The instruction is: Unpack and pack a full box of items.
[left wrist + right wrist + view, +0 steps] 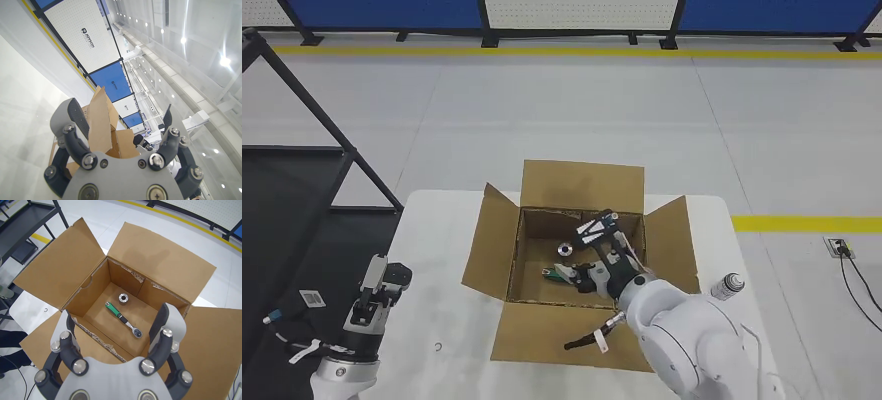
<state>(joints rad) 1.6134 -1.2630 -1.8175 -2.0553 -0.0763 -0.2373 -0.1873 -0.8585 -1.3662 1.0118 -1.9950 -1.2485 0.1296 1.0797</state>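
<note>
An open cardboard box [542, 330] [162, 262] stands in the middle of the white table with all its flaps folded out. On its floor lie a green-handled ratchet wrench [122, 319] [560, 272] and a short metal cylinder with a centre hole [123, 298] [565, 248]. My right gripper [117, 323] [597, 232] hangs open above the box opening, nothing between its fingers. My left gripper [122, 117] [377, 285] is open and empty at the table's left edge, pointing upward, the box [102, 125] in front of it.
A bottle with a dark cap [726, 287] stands on the table right of the box. A small C-shaped ring [438, 347] [46, 310] lies on the table left of the box. A black metal rack [302, 190] stands beyond the table's left side.
</note>
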